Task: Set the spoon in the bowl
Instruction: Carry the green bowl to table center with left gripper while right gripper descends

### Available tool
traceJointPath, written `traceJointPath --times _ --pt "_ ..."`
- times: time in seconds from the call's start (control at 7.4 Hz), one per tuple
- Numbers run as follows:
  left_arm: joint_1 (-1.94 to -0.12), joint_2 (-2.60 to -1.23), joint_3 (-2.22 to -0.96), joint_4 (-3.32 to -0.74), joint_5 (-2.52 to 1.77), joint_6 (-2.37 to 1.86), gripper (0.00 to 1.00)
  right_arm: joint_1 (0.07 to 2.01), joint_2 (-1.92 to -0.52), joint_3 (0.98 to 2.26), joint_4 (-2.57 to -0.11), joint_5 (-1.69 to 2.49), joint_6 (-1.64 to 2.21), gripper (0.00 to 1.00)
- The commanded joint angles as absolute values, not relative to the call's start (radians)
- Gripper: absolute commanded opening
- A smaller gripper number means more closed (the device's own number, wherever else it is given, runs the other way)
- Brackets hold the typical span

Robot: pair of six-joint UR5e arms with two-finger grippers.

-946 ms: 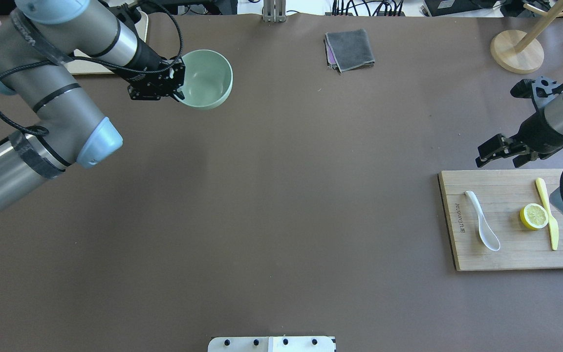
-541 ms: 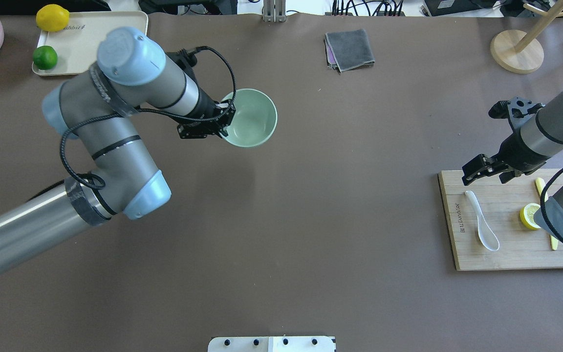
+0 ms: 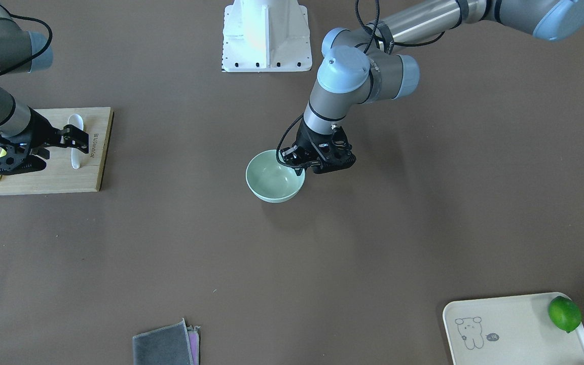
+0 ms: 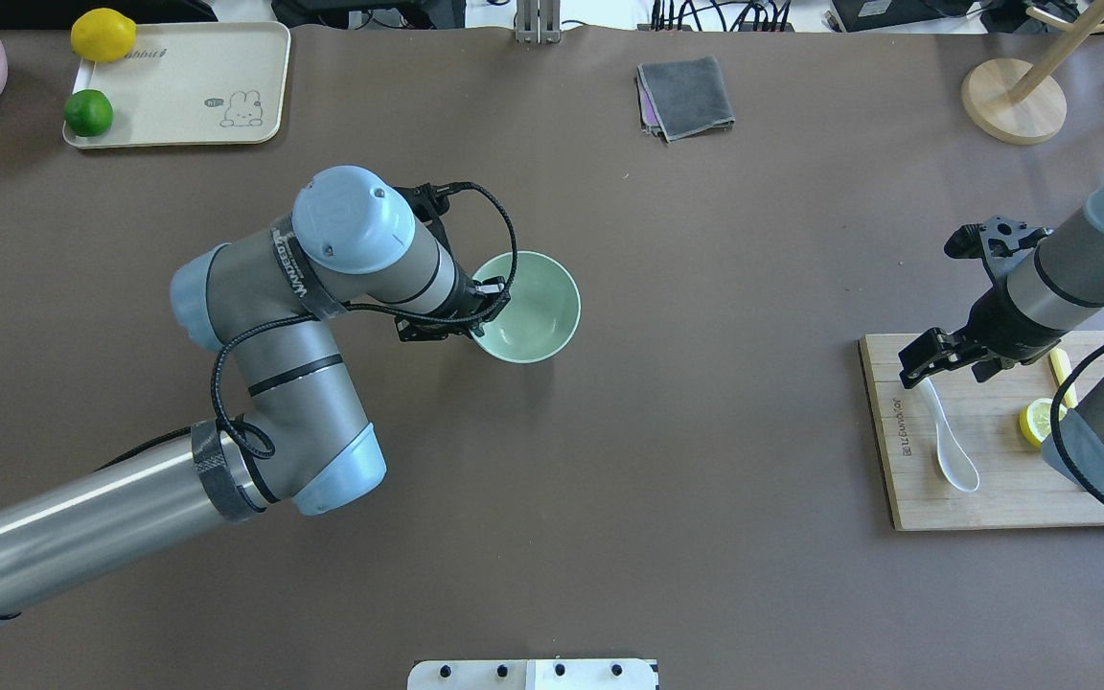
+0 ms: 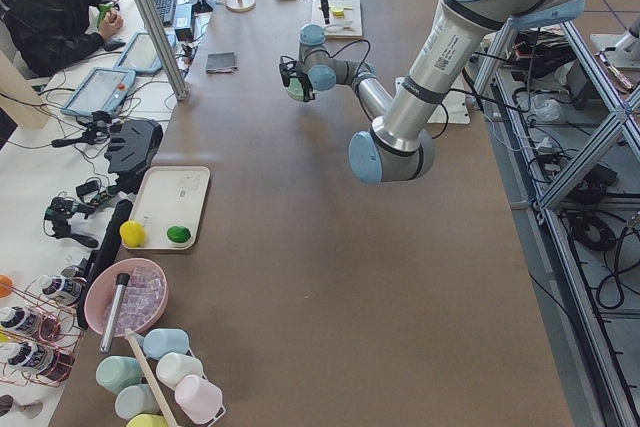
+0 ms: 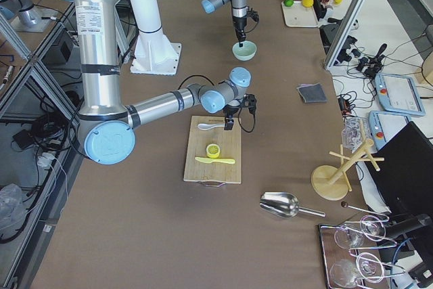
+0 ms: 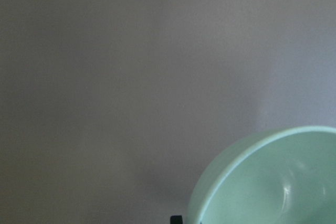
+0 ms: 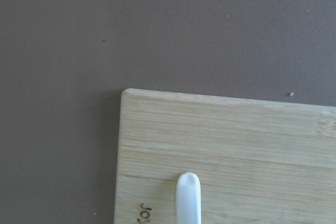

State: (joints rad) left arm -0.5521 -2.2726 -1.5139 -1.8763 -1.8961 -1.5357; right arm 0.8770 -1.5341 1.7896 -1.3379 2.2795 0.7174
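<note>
Spoon lies flat on the cutting board, at the robot's right end of the desk. It sits beside the board's printed edge. Its long axis runs across the board's short side, with the handle tip away from the robot and the scoop toward it.

Right pincer hangs over the handle end with its fingers spread and nothing between them. The right wrist view shows the handle tip centred at the bottom of the picture, so the approach looks lined up with the handle. Height above the spoon: a few centimetres.

Bowl is near the middle of the desk, well apart from the spoon on the robot's left side. Left pincer pinches the bowl's near rim, one finger inside and one outside. Whether the bowl rests on the desk or is held just off it is unclear.

Judgement: the right arm is by far the nearer to the spoon. The next move is to come down on the handle and close across its width. A lemon half and a yellow knife lie further along the board, clear of that path.
</note>
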Motion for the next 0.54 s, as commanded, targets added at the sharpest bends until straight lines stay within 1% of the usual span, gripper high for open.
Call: traceJointPath --times 0.0,0.14,0.27,0.41 --pt "-0.526 -2.278 -1.491 -1.876 -1.876 -1.532 0.0 0.868 -1.539 1.789 -1.339 2.278 0.718 1.0" --pt "-0.526 -2.278 -1.494 -1.876 -1.876 -1.532 0.18 0.862 -1.539 1.789 -1.339 2.278 0.719 1.0" --pt "-0.526 -2.279 -1.502 -1.878 -1.872 -1.523 0.81 0.858 -1.539 1.787 -1.339 2.275 0.719 1.0" --pt "-0.528 -2.278 -1.517 -1.879 -1.837 -1.484 0.98 0.848 -1.539 1.789 -1.339 2.26 0.719 1.0"
